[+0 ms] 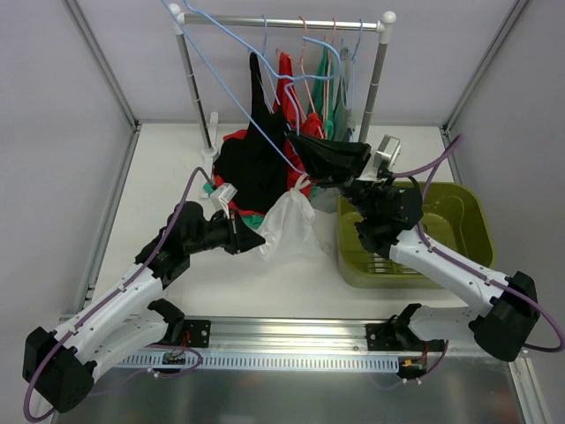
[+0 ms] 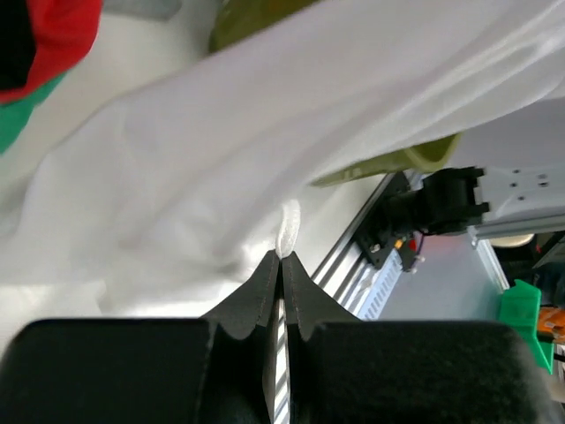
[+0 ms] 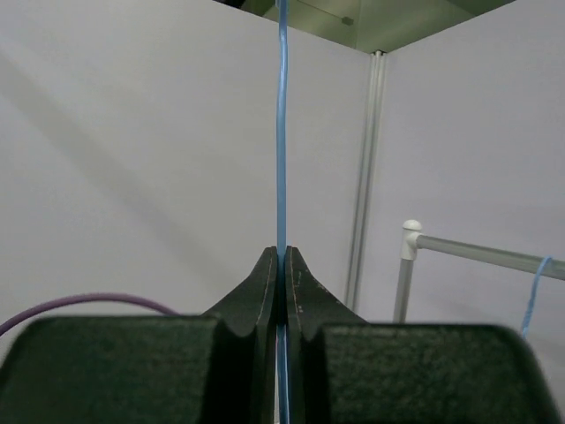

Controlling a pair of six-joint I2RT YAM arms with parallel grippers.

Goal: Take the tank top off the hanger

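Tank top (image 1: 287, 225), one, in left pincer (image 2: 282, 261); one hanger (image 3: 282, 132) in right pincer (image 3: 282, 256).

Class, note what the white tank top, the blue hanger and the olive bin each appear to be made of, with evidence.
White tank top: soft matte fabric, likely cotton knit; it folds and drapes. Blue hanger: thin, smooth rod, probably plastic-coated wire; uniform blue. Olive bin: rigid moulded plastic, shiny, rounded rim.

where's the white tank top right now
Top view, centre of the table: the white tank top droops from the blue hanger, pinched by the left gripper on its left, with the green bin to its right.
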